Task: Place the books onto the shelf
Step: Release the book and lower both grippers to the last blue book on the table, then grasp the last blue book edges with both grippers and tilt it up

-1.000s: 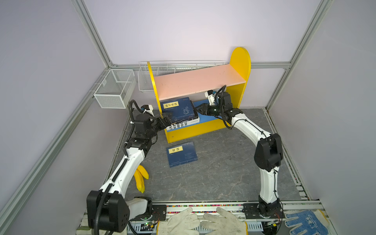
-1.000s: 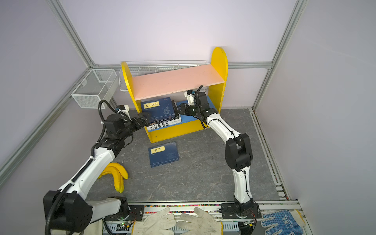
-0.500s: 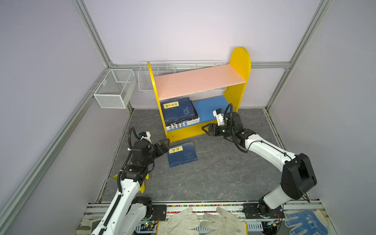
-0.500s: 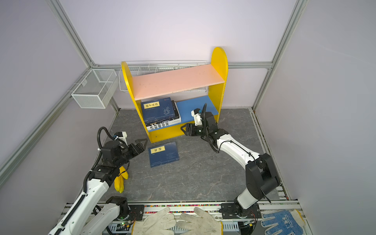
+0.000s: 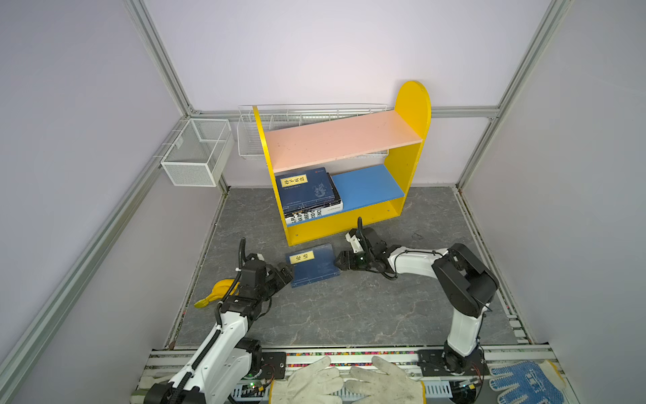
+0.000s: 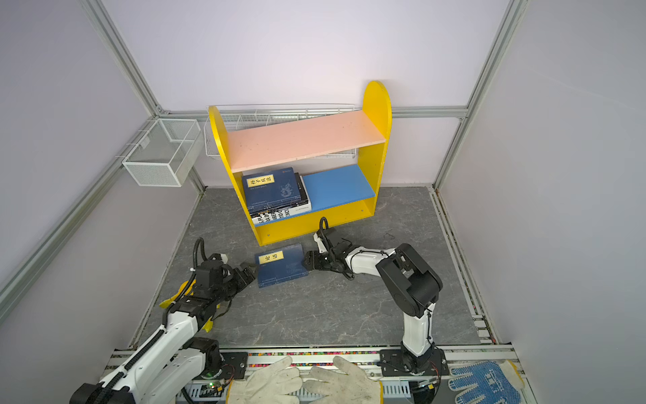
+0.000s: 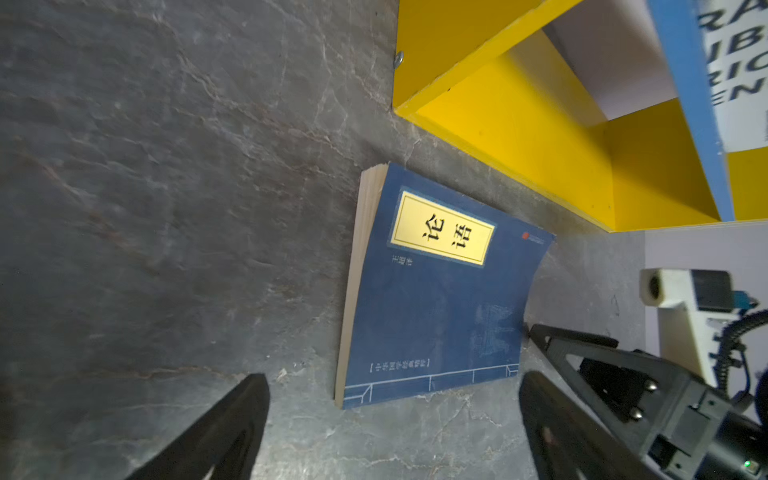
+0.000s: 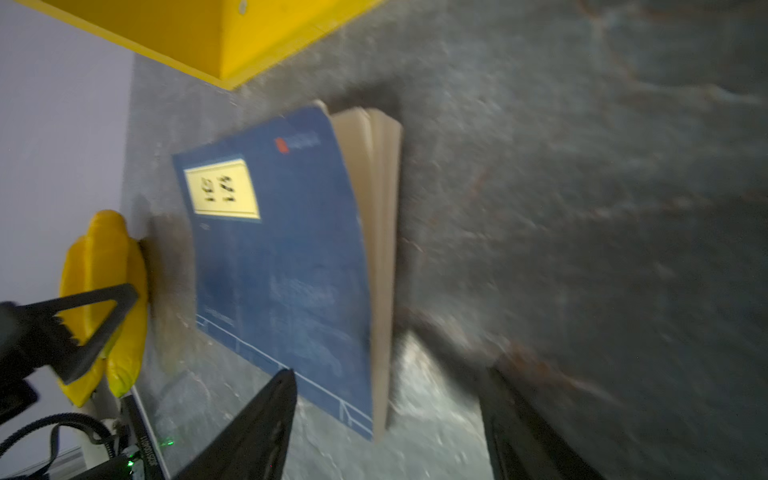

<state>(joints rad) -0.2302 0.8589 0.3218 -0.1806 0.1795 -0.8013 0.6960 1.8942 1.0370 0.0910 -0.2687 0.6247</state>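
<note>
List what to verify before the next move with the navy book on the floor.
1. The left gripper is open: ok.
2. The right gripper is open: ok.
3. The navy book lies on the floor between both grippers, unheld: ok.
4. The blue lower board has free room beside the book stack: ok.
5. The bananas lie apart from the book: ok.
6. The right gripper touches the book: cannot tell, blurred.

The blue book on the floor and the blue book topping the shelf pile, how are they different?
The floor book lies alone on the grey floor; the shelf book tops a stack on the blue board. The floor book's label shows two characters, the shelf book's four. Both are navy with yellow labels.
</note>
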